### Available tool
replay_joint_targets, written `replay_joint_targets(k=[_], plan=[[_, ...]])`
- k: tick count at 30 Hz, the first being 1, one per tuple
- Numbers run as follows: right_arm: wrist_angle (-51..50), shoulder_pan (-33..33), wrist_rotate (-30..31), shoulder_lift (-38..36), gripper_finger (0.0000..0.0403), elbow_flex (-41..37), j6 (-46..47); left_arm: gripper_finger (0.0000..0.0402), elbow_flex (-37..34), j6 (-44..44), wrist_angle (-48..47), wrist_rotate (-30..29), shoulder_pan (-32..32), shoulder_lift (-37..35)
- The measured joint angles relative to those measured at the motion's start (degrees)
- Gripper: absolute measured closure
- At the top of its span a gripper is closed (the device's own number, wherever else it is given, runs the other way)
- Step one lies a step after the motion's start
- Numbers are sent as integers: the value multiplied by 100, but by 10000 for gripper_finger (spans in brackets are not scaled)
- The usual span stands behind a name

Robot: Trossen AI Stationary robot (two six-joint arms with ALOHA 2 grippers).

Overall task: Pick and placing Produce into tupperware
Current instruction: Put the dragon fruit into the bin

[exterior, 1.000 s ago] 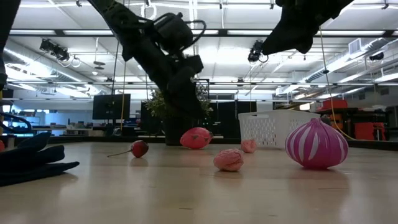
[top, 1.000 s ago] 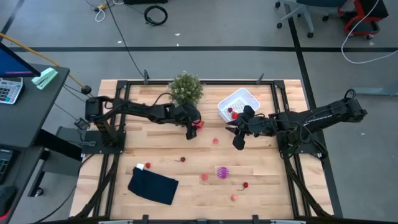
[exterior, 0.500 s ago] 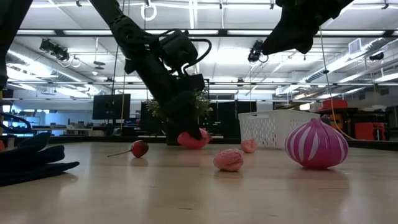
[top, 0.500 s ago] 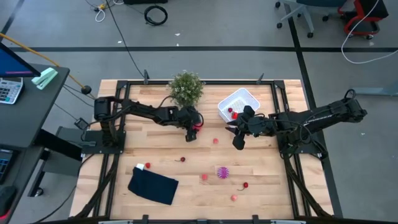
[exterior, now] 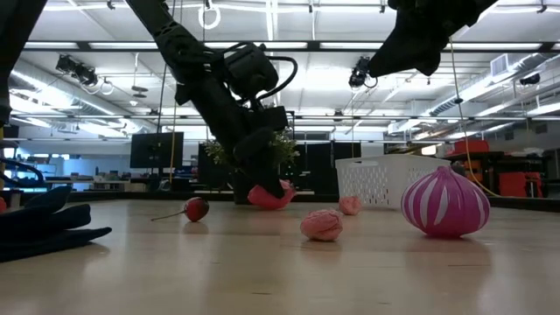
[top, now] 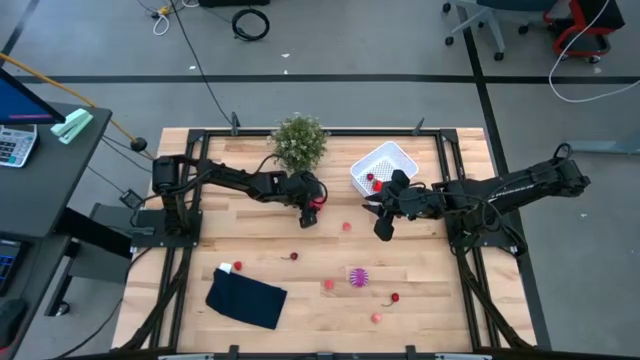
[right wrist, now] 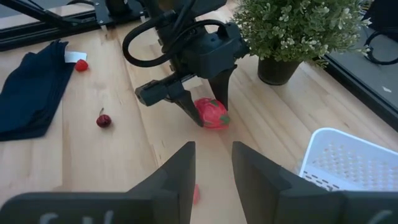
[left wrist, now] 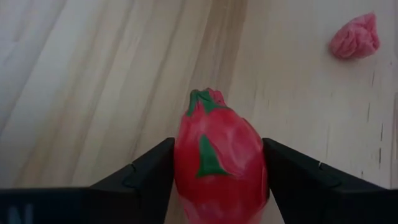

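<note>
The left pincer [top: 311, 211] has dropped beside the potted plant [top: 298, 143] and now brackets the red strawberry-like fruit [left wrist: 219, 160] on the desk [top: 260, 250], fingers touching both sides. The lift comes next. The right pincer [top: 384, 222], fingers apart and empty, waits near the white basket [top: 398, 157].
</note>
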Motion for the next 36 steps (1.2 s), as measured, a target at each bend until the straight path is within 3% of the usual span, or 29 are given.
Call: replay_joint_targets(k=[7,21,27,33,36], plan=[[-2,2,0,0,290,0,2,165,-2,3,192,2,-29,0],[0,2,0,0,290,0,4,163,72,4,2389,2,-39,-4],[-26,2,-109,-117,290,8,11,169,1006,161,2254,10,5,-7],[-324,7,-241,-668,290,287,837,164,2237,624,1201,403,172,-9],[-360,104,-3,-860,290,286,859,166,2787,637,570,538,351,-9]])
